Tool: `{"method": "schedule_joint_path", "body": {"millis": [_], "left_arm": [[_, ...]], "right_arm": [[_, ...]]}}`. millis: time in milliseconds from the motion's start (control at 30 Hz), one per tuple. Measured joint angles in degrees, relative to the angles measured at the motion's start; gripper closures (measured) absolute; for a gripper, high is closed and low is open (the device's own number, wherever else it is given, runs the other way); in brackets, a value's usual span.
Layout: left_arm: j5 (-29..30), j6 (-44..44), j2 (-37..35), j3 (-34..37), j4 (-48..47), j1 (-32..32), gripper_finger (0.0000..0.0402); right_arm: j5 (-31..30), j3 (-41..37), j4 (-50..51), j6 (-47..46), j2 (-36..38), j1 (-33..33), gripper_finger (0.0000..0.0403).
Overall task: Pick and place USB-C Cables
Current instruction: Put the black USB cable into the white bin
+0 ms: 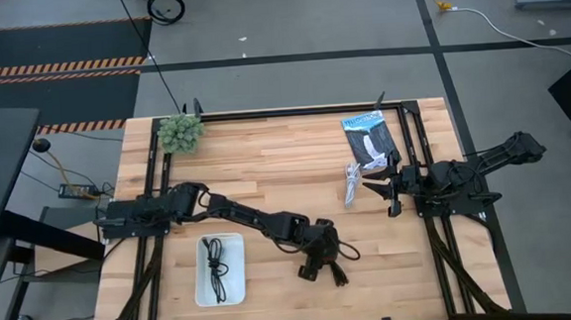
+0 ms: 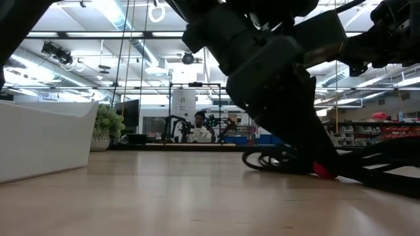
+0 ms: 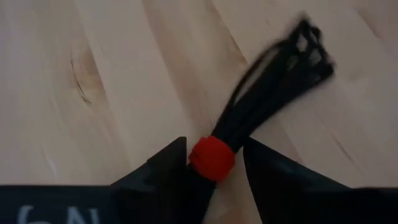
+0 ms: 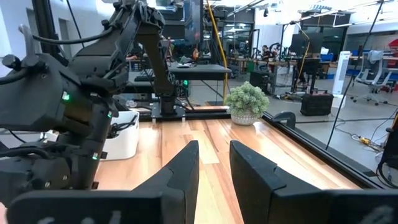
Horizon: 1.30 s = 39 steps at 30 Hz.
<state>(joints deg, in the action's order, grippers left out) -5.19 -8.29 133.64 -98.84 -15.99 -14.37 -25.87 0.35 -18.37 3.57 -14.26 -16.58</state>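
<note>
My left gripper [image 1: 317,265] is low over the near middle of the table, shut on a black USB-C cable bundle [image 1: 338,272] tied with a red band. In the low view the bundle [image 2: 275,159] lies on the wood under the gripper. A second black cable [image 1: 215,264] lies in the white tray [image 1: 200,284]. A pale cable bundle [image 1: 352,184] rests flat on the table by my right gripper [image 1: 385,192], which waits open at the right side and touches nothing. My left gripper [image 3: 214,149] pinches the black bundle at its red band [image 3: 211,158], one finger [image 3: 168,171] on each side. The fingers come slanting down from above and lie across the bundle. The black loops [image 3: 292,56] stretch out beyond the fingertips, and the coils [image 2: 275,159] are on the table.
A flat black-and-blue retail packet [image 1: 369,140] lies at the far right, close to the pale cable. A fuzzy green plant [image 1: 181,134] stands at the far left corner. Black frame rails [image 1: 413,132] run along the table's edges. Bare wood lies between tray and gripper.
</note>
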Motion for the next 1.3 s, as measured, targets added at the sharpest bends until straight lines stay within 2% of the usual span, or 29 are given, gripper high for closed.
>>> {"method": "schedule_joint_path", "body": {"millis": [267,367,433,567,667,800,900,1033,1100,1200,1300], "left_arm": [[2.1,0.4,0.1,0.0,-2.9,0.0,0.0296],[2.5,2.7,-0.3,0.0,-2.9,0.0,0.0324],[2.7,4.8,-0.5,-0.5,-4.1,0.0,0.0329],[4.8,7.8,-1.6,-6.2,-14.2,0.0,0.0329],[6.9,11.8,-2.2,-14.2,-26.8,-0.2,0.0321],[10.1,22.4,-2.2,-22.5,-45.8,-2.1,0.031],[14.1,30.7,-2.6,-25.9,-57.7,-5.3,0.0315],[19.0,41.2,-3.0,-26.9,-71.5,-10.4,0.0321],[19.0,45.1,-3.1,-26.4,-74.9,-13.0,0.0321],[17.4,48.7,-3.4,-26.0,-73.7,-17.0,0.032],[16.8,56.2,-4.7,-26.0,-74.0,-20.1,0.032]], "right_arm": [[0.0,0.0,0.0,0.0,0.0,0.0,0.0306],[0.0,0.0,0.0,0.0,0.0,0.0,0.0306],[0.0,0.0,0.0,0.0,0.0,0.0,0.0306],[0.0,0.0,0.0,0.0,0.0,0.0,0.0306],[0.0,0.0,0.1,0.0,0.0,0.0,0.0306],[0.0,0.0,0.1,0.0,-0.1,0.0,0.0306],[0.0,0.0,0.0,0.0,-0.4,0.0,0.0306],[0.0,0.0,0.0,0.0,-0.4,0.0,0.0306],[0.0,0.0,0.0,0.0,-0.4,0.0,0.0306],[0.0,0.0,0.0,0.0,-0.4,0.0,0.0306],[0.0,0.0,-0.1,0.0,-0.4,0.0,0.0306]]}}
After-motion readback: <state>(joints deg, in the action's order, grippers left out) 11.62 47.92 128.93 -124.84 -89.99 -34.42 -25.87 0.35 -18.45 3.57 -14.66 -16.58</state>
